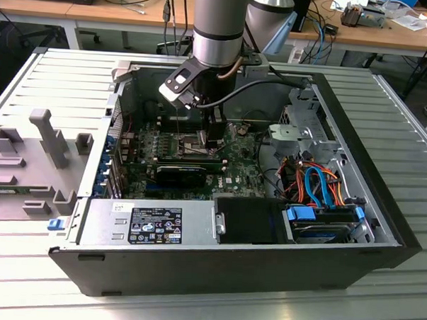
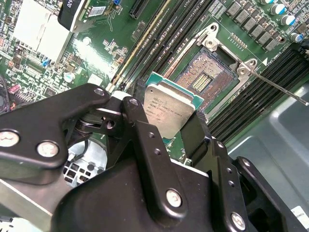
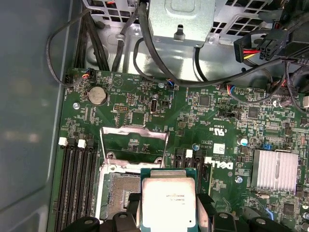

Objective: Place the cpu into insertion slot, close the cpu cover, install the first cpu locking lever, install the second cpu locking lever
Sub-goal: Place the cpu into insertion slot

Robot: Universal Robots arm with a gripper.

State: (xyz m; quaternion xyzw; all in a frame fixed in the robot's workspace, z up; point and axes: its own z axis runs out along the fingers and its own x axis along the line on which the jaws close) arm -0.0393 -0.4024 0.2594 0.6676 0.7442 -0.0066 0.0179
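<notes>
Your arm (image 1: 218, 25) reaches straight down into the case (image 1: 195, 265), hand (image 1: 213, 140) clamped on the cpu (image 3: 168, 203), above the open slot (image 2: 205, 77), cover (image 3: 130, 129) raised

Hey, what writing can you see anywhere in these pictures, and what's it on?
Little can be quoted reliably.
On the cpu, held in the end effector: fine dark print on its top, too small to read.
On the black label of the grey box: white print, too small.
On the motherboard: a white DELL logo; other white markings, too small.
</notes>
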